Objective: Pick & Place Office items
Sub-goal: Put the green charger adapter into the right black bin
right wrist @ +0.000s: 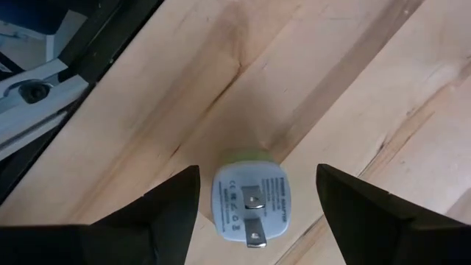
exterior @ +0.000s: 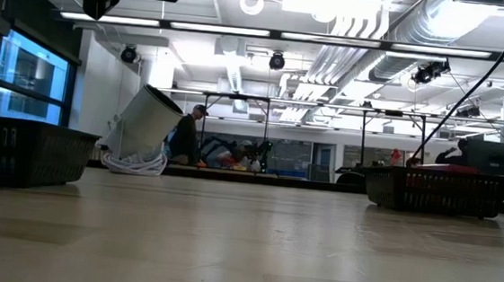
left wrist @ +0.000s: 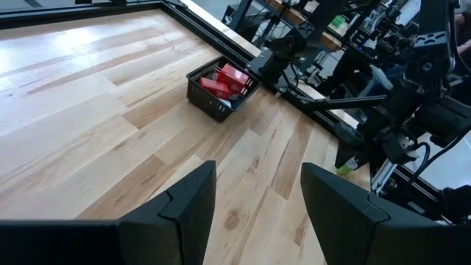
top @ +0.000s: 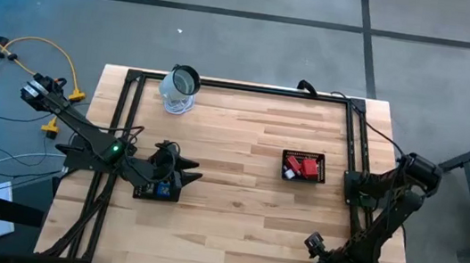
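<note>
With its jaws spread wide either side of the white plug (right wrist: 247, 205) lying on the bench (right wrist: 353, 88), our right gripper (right wrist: 257, 213) seems poised to grasp it, while our left gripper (left wrist: 257, 213) hangs open and empty, apparently above the near tray (top: 158, 190).

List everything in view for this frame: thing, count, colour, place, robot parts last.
Table: one, light wood, black-framed.
Right tray: one, black mesh, right of centre.
Red blocks: a few, in the right tray.
Left tray: one, black mesh, under the left hand, something blue inside.
Jar: one, opaque white with dark rim, far left edge, tipped in the low view.
Plug: one, whitish, two prongs up, on the table between the right hand's fingers.
Person: one, dark clothing, in the background.
Left hand: open, empty.
Right hand: open, over the plug.
</note>
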Robot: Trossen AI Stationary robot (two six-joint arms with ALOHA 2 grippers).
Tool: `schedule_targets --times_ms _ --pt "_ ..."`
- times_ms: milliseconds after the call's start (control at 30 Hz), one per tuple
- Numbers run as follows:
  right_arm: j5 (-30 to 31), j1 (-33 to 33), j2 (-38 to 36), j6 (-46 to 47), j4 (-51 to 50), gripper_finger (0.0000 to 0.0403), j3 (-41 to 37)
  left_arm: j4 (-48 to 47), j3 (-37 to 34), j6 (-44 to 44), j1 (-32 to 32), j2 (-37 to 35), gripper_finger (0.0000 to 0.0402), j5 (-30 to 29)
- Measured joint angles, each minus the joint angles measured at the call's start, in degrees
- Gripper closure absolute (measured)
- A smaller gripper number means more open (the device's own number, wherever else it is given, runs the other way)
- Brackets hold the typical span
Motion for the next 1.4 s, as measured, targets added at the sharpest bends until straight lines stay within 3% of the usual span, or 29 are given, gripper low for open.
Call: schedule_targets --times_ms 333,1100,1400 --pt "0.04 0.00 0.08 0.00 0.00 0.0152 0.00 0.11 -0.01 0.00 0.00 0.00 0.0208 -0.01" --pt "-0.43 0.00 0.08 -0.01 0.17 0.0265 0.00 0.11 0.00 0.00 0.00 0.00 0.0208 0.01" --pt "-0.43 0.00 0.06 -0.01 0.22 0.0263 0.00 0.11 -0.01 0.00 0.00 0.00 0.0208 0.01"
